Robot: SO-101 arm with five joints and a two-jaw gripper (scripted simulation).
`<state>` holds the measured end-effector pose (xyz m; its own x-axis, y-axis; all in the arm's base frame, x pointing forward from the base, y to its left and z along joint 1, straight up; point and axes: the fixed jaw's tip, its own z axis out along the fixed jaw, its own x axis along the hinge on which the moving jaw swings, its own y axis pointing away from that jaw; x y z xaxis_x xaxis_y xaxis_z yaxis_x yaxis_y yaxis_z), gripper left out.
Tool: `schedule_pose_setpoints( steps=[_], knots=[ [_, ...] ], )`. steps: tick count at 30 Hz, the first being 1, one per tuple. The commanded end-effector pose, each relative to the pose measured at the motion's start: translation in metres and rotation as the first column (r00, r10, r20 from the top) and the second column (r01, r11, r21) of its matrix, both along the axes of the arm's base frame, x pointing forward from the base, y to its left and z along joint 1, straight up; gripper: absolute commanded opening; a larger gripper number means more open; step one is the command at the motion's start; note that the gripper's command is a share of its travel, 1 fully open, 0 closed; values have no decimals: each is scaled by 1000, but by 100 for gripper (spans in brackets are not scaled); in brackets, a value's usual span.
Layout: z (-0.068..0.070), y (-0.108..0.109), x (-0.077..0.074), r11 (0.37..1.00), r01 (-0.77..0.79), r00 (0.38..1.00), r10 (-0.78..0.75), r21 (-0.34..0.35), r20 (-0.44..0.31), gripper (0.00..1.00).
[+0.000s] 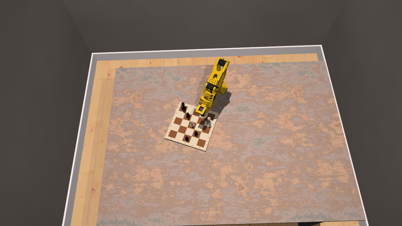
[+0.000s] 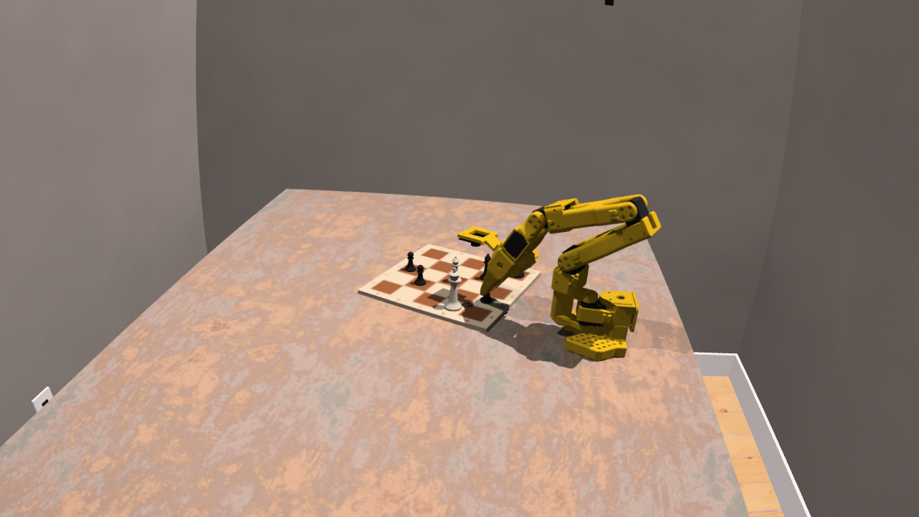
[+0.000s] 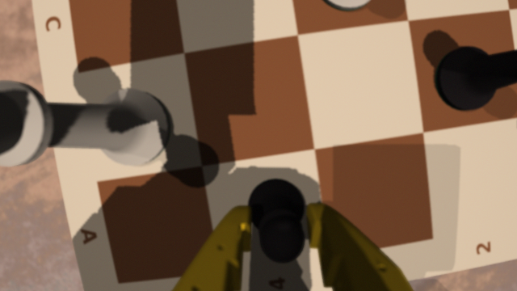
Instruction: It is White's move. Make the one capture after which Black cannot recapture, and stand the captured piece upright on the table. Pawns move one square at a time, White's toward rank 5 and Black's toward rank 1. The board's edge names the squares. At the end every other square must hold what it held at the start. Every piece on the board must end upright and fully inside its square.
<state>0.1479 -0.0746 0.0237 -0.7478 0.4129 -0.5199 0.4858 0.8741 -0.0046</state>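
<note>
Your pincer (image 3: 279,230) is low at board (image 3: 363,81) edge, narrowly spread, flanking black pawn (image 3: 276,200) on A4, not pinching yet. Pawn upright in its square. Left, by my judgement: pinch, lift, stand it on surface (image 2: 257,385), then move white capturer in.

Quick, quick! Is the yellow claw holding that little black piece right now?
Gripper: open only a little, with its fingers on either side of the black pawn, not squeezing it yet.
</note>
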Motion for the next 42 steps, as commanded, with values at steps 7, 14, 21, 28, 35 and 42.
schedule_pose_setpoints(
  steps=[7,14,21,28,35,42],
  knots=[
    [-6,2,1,1000,-5,1000,5,7,-3,9],
    [-7,2,0,1000,-5,1000,5,7,-3,9],
    [-8,3,-2,1000,-5,1000,5,7,-3,9],
    [-8,3,-2,1000,-5,1000,5,7,-3,9],
    [-6,3,-1,1000,-5,1000,5,7,-3,9],
    [-6,3,-1,1000,-5,1000,5,7,-3,9]
  ],
)
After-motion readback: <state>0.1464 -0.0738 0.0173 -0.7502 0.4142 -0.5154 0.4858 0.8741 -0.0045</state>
